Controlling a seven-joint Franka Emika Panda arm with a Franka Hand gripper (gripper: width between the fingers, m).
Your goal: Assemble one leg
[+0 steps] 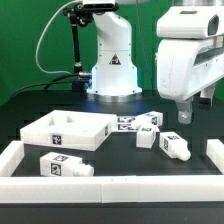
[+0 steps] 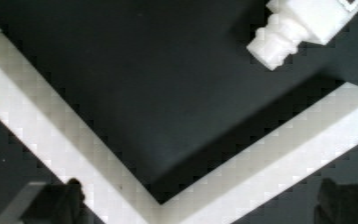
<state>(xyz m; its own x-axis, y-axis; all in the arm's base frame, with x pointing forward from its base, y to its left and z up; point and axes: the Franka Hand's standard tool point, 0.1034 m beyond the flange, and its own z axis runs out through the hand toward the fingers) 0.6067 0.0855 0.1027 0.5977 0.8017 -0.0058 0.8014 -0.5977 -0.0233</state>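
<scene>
Several short white legs with black-and-white tags lie on the dark table. One leg (image 1: 175,146) lies at the exterior view's right, with another (image 1: 147,137) beside it and a third (image 1: 150,121) behind. A further leg (image 1: 62,165) lies at the front left. My gripper (image 1: 185,114) hangs in the air above and slightly right of the right-hand leg, touching nothing. In the wrist view its dark fingertips (image 2: 51,200) stand far apart at the picture's edge, so the gripper (image 2: 197,208) is open and empty. One leg (image 2: 297,30) shows there with its stepped end.
The large white square panel with a raised rim (image 1: 68,128) lies at the exterior view's left. A low white wall (image 1: 110,185) borders the table; its corner (image 2: 87,130) shows in the wrist view. The robot base (image 1: 112,70) stands behind.
</scene>
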